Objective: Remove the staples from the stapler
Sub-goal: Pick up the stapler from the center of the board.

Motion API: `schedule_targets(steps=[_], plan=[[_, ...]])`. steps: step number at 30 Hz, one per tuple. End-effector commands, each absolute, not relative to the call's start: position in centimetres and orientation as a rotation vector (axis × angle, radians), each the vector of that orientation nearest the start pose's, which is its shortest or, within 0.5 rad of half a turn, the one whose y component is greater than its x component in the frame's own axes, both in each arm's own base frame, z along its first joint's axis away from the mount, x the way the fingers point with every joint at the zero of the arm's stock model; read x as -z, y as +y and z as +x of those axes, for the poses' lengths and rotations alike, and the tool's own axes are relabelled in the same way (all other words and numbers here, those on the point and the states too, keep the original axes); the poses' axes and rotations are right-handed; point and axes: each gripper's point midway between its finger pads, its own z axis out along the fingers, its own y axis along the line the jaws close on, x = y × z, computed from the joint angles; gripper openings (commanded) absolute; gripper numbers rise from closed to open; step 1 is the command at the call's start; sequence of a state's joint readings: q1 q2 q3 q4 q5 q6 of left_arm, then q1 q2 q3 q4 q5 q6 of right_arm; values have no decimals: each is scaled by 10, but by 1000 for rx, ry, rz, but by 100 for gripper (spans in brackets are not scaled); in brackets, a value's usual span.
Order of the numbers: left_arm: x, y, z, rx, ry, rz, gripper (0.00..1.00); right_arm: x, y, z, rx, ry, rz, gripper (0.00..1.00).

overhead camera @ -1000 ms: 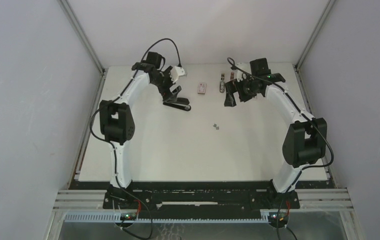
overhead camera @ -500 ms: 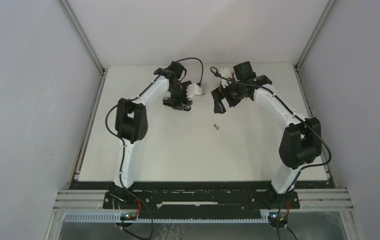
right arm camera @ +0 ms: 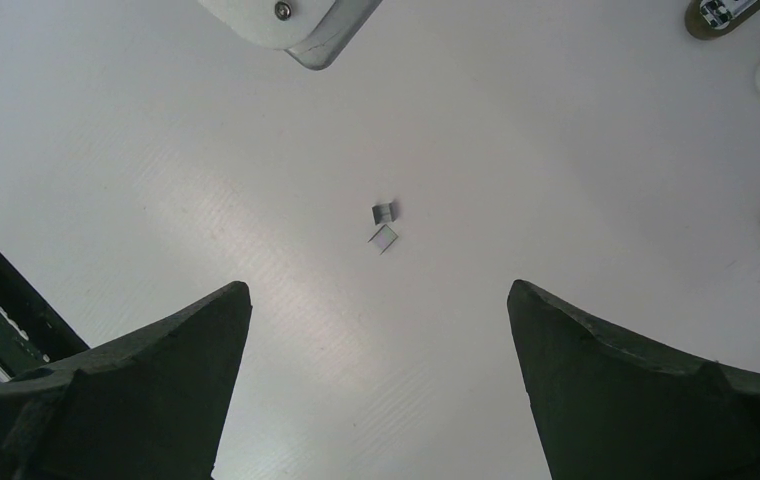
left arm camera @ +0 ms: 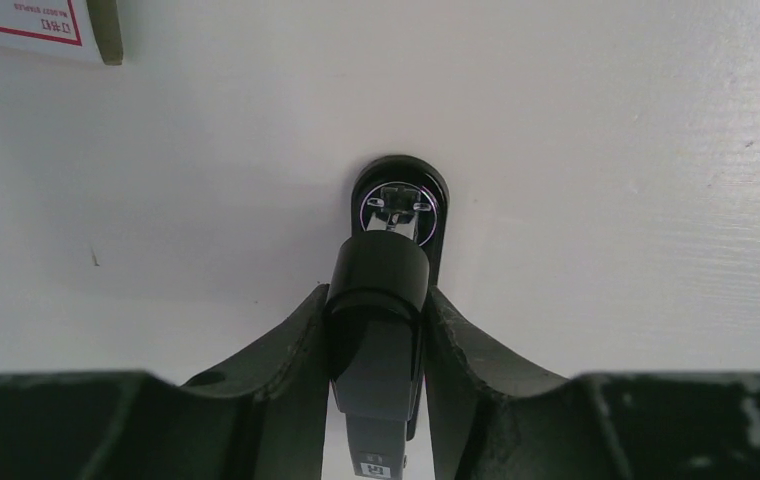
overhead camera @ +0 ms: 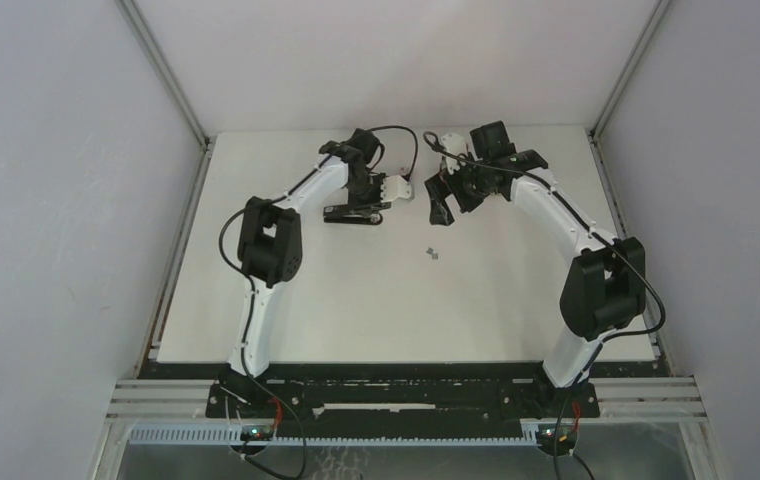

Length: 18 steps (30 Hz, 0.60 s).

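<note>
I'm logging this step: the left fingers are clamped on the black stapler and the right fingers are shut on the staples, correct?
Not quite. The left fingers do clamp the black stapler, but the right wrist view shows the right fingers open, with the staples lying loose on the table beneath them.

Soft, even light from above fills all views; shadows on the matte white tabletop (overhead camera: 406, 300) are faint. The glossy black stapler (left arm camera: 381, 290) carries pale highlights; its nearest end is blurred.
</note>
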<state>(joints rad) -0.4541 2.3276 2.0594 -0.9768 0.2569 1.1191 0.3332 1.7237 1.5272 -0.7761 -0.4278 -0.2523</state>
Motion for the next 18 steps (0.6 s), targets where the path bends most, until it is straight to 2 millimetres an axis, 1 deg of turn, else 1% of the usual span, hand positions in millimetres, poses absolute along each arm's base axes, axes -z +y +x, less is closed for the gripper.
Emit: schedule_targets(steps=[1, 5, 7, 9, 12, 13, 16, 18], plan=[[-81, -252, 471, -213, -2461, -2631, 26, -202, 193, 375, -549, 2234, -892, 100], [-97, -256, 471, -217, -2557, -2603, 16, -206, 192, 374, -576, 2223, -887, 100], [-108, -258, 475, -208, -2661, -2570, 6, -208, 192, 373, -615, 2218, -881, 100], [-120, -258, 475, -207, -2748, -2541, 1, -209, 193, 371, -670, 2221, -860, 100], [-136, -259, 471, -238, -2876, -2477, 0, -210, 195, 370, -749, 2225, -827, 100], [-145, -260, 469, -255, -2921, -2458, 0, -211, 197, 368, -788, 2225, -820, 100], [-155, -263, 458, -367, -3011, -2382, 0, -210, 202, 367, -890, 2237, -780, 98], [-161, -268, 450, -469, -3074, -2312, 0, -208, 208, 365, -990, 2251, -740, 96]])
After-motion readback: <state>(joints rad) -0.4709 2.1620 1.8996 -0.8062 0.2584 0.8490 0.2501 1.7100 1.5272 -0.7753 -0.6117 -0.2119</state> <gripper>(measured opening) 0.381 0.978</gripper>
